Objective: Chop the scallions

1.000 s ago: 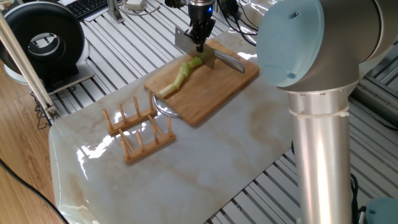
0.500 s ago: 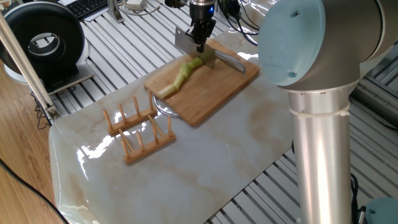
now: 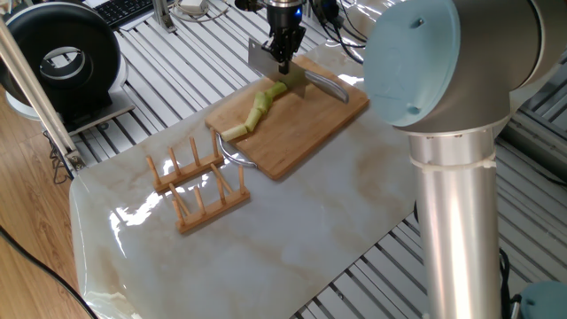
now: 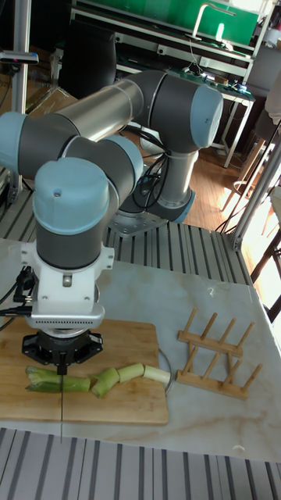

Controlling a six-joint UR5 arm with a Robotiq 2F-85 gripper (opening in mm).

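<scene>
The scallions point(image 3: 259, 108) lie as one pale-green stalk in several short cut segments along a bamboo cutting board point(image 3: 310, 124). The whitish end points toward the board's near-left corner. My gripper point(image 3: 284, 60) hangs over the stalk's green far end, shut on the spine of a silver knife point(image 3: 264, 64). The blade stands upright across the stalk. In the tall fixed view the gripper point(image 4: 61, 361) is above the left part of the scallions point(image 4: 105, 380), and the knife point(image 4: 61, 398) shows edge-on as a thin line crossing the stalk and the cutting board point(image 4: 117, 410).
A wooden peg rack point(image 3: 197, 184) stands on the marble slab point(image 3: 292, 230) near the board's left end. A metal ring point(image 3: 232, 155) sticks out from under the board. A black round device point(image 3: 66, 62) sits at the far left. The arm's thick column point(image 3: 461, 177) fills the right side.
Gripper and knife stay almost where they were. The stalk's whitish end segments now lie slightly more apart from the green part.
</scene>
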